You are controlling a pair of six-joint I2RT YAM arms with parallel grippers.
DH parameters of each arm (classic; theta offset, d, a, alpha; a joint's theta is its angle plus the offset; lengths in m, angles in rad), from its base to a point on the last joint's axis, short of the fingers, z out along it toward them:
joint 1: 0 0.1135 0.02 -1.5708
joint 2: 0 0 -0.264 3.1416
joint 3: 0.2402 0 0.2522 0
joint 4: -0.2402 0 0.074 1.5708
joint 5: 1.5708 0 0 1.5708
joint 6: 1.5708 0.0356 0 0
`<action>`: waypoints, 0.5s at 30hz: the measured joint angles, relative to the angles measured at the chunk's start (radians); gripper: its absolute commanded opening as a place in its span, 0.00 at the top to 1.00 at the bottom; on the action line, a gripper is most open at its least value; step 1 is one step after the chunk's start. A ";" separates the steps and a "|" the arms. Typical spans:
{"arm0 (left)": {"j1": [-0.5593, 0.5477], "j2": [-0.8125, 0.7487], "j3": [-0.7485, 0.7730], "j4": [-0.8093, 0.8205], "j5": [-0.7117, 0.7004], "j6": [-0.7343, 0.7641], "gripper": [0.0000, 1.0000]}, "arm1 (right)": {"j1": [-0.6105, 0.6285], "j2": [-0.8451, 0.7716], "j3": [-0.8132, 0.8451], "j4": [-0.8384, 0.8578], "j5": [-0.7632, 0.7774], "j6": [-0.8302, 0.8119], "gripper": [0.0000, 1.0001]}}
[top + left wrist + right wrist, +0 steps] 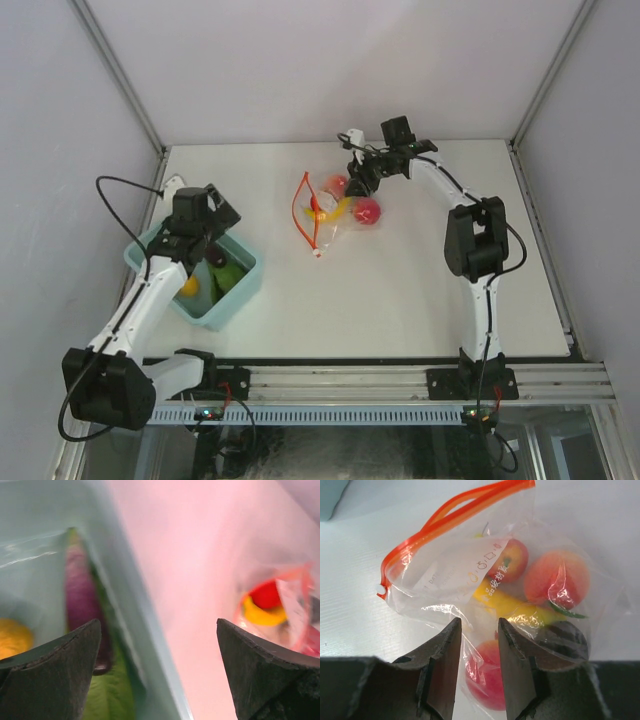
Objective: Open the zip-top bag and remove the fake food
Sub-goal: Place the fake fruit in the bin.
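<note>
Two arms share a white table (400, 300), one at each end of the job. The zip-top bag (322, 228) lies on the far middle of the table, well apart from a light blue bin (243, 288) at the near left. Its red-orange zip strip (445, 511) gapes in a loop, with the white slider (381, 589) at one end. Fake food shows through the clear film: a yellow banana (495, 600), a red-and-yellow apple (514, 560), a peach-coloured fruit (557, 580), a red piece (487, 685) and a dark piece (565, 639). The right gripper (479, 622) sits at the bag's closed end, its jaws narrowly parted with crinkled film and the red piece showing in the gap; whether they pinch the plastic cannot be told. The left gripper (160, 630) hangs over the bin's far wall with its jaws spread wide and nothing between them. Inside the bin lie a purple piece (80, 595), a green piece (112, 695) and a yellow-orange piece (12, 637).
</note>
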 measured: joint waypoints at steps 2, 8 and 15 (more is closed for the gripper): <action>-0.035 -0.010 0.000 0.056 0.057 0.043 0.00 | 0.000 -0.016 -0.011 0.014 -0.003 0.000 0.64; -0.082 -0.014 0.000 0.184 0.227 0.126 0.00 | 0.001 -0.034 -0.039 0.053 -0.010 -0.001 0.64; -0.100 0.056 0.000 0.324 0.393 0.137 0.00 | 0.001 -0.034 -0.072 0.070 -0.011 -0.001 0.64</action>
